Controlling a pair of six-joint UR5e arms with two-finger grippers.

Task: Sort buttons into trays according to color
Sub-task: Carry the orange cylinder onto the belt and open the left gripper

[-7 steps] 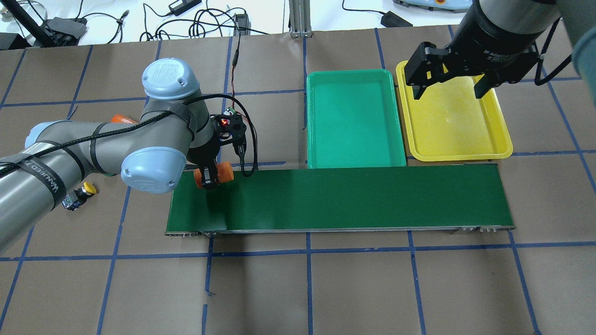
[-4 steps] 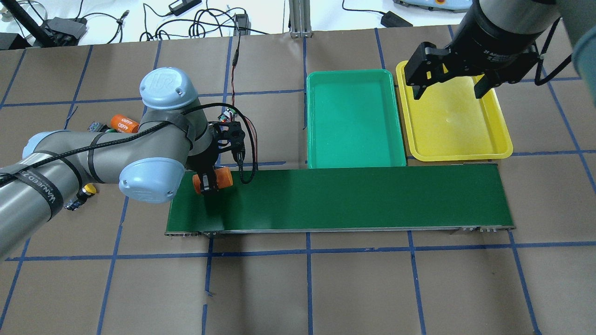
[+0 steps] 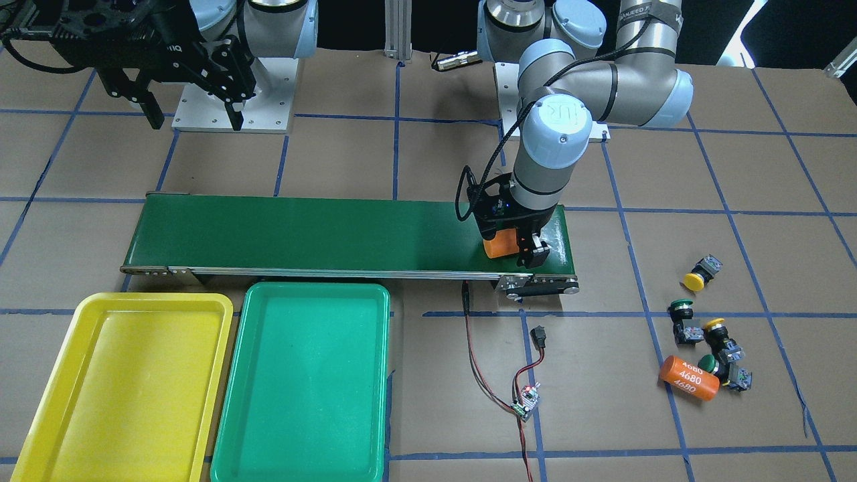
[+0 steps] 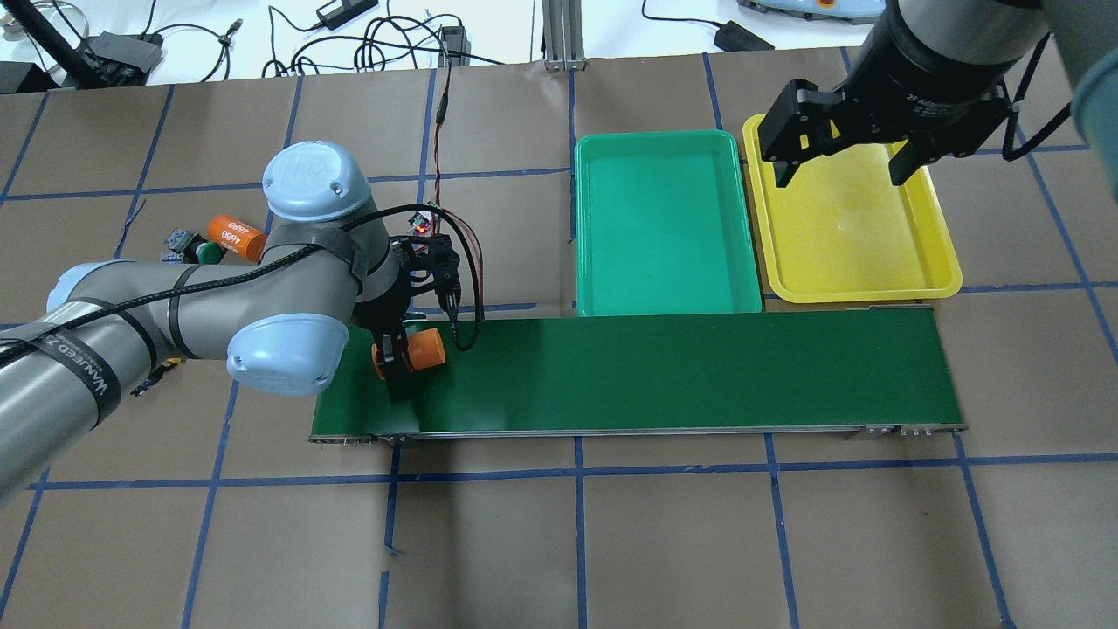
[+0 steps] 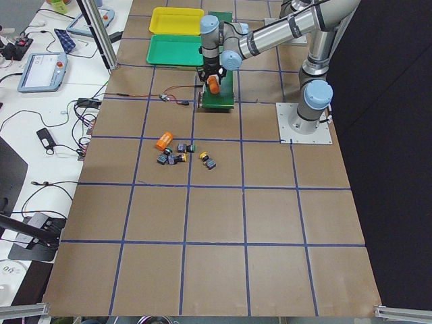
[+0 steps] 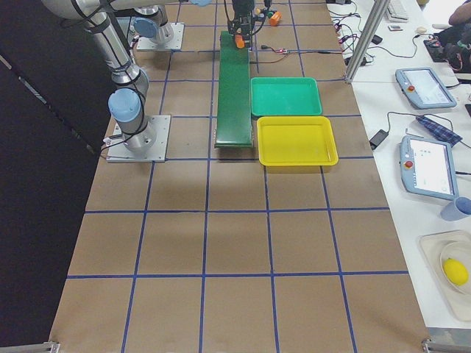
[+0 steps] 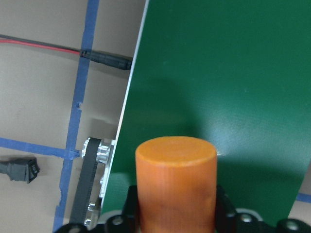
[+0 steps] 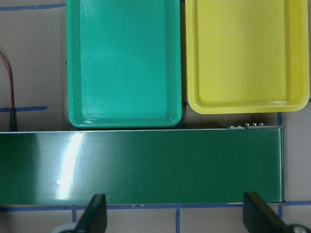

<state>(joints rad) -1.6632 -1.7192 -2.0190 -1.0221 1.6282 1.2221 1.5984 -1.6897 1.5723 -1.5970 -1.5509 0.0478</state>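
The left gripper (image 4: 393,356) is opening around an orange cylinder (image 4: 424,348). It is letting it go low over one end of the long dark green belt (image 3: 321,234). I cannot tell if the cylinder touches the belt.

The right gripper (image 4: 838,170) hangs high above the counter (image 3: 602,415). Its fingers are wide apart and nothing is between them.

The yellow tray (image 3: 120,388) and the green tray (image 3: 308,381) sit side by side, just beside the other end of the belt.

The four buttons lie on the counter, well apart from the trays. One yellow button (image 3: 699,274) lies a little apart from the rest. A green button (image 3: 683,314), a second yellow button (image 3: 720,335) and a second green button (image 3: 720,368) lie close together. Another orange cylinder marked 4680 (image 3: 689,378) lies just beside them.
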